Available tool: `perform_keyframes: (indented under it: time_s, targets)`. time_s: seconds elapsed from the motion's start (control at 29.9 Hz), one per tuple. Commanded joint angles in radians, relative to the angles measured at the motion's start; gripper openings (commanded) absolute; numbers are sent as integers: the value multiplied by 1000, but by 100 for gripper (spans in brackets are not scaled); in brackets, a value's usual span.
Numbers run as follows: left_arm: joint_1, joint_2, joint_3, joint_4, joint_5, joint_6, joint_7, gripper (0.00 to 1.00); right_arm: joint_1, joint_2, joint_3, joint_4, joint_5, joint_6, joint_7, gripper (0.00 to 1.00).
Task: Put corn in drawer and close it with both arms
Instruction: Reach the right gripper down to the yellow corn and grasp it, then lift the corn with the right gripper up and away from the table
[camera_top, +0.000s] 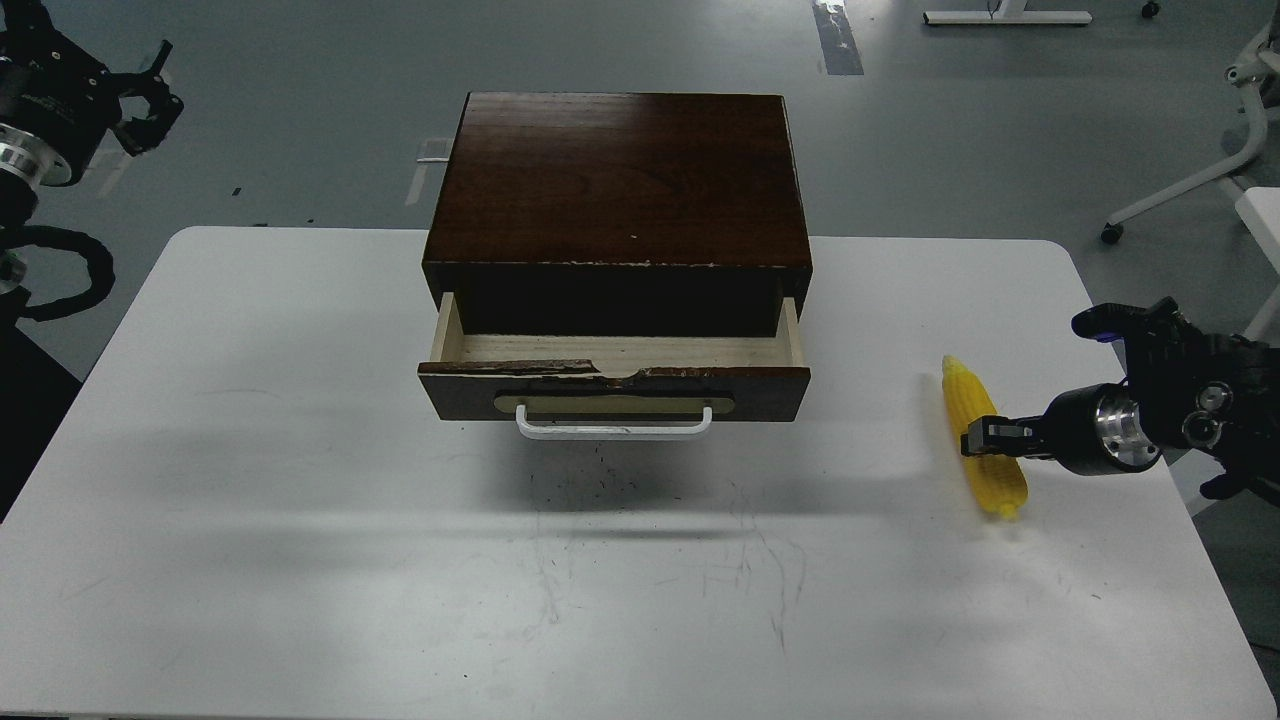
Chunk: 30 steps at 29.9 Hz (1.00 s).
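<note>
The corn (985, 450) lies on the white table (300, 450) at the right, its point toward the far side. My right gripper (978, 440) comes in from the right and sits at the cob's middle, touching it; its two fingers overlap as one dark bar, so its state is unclear. The drawer (615, 385) of the dark brown box (620, 180) is pulled partly open, its pale inside is empty, and its white handle (613, 430) faces me. My left gripper (150, 85) is raised off the table's far left corner, open and empty.
The box stands at the table's far middle. White chair or stand legs (1200, 180) stand on the floor at the far right. Fine scratches mark the table in front of the drawer.
</note>
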Motion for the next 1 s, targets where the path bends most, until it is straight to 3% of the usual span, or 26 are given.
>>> perform_keyframes:
  time_s: [0.0,0.17,0.4,0.6,0.97]
  targets:
    - [0,2,0,0,1,0,0,98,90,-77,10,9,3,0,1,11]
    - [0,2,0,0,1,0,0,98,306,-132,8,9,-2,0,7,7]
    - [-3,13,3,0,7,0,8,98,576,-120,11,24,-22,0,12,6]
    - [-26,22,9,8,9,0,18,98,679,16,11,96,-124,0,13,5]
    - [-25,39,12,5,9,0,37,98,688,233,7,211,-285,0,20,4]
